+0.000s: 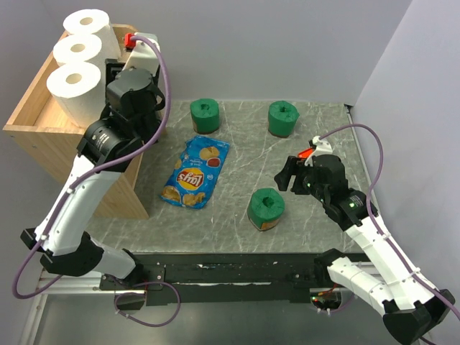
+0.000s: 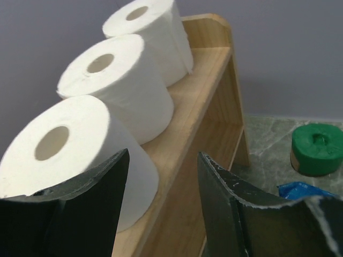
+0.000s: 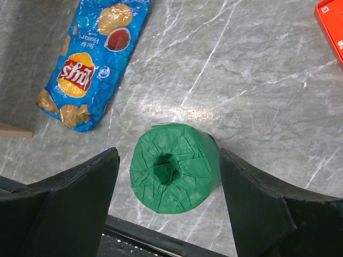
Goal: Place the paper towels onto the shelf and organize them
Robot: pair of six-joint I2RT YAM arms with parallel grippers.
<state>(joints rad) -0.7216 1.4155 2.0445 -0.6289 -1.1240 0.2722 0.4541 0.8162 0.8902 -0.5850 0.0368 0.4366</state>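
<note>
Three white paper towels (image 1: 74, 83) (image 1: 77, 49) (image 1: 86, 25) stand in a row on the top tray of the wooden shelf (image 1: 43, 133) at the left. They also show in the left wrist view (image 2: 80, 155). My left gripper (image 2: 163, 158) is open and empty, raised beside the nearest white roll over the shelf's rim (image 2: 182, 139). Three green paper towels stand on the table: one far left (image 1: 205, 115), one far right (image 1: 283, 118), one near (image 1: 266, 208). My right gripper (image 1: 287, 175) is open and empty, hovering above the near green roll (image 3: 174, 168), which shows between its fingers.
A blue chip bag (image 1: 195, 172) lies flat between the shelf and the green rolls, and shows in the right wrist view (image 3: 91, 59). A small flat red-orange object (image 3: 329, 27) lies on the table by the right gripper. The table is grey marble (image 1: 237, 154).
</note>
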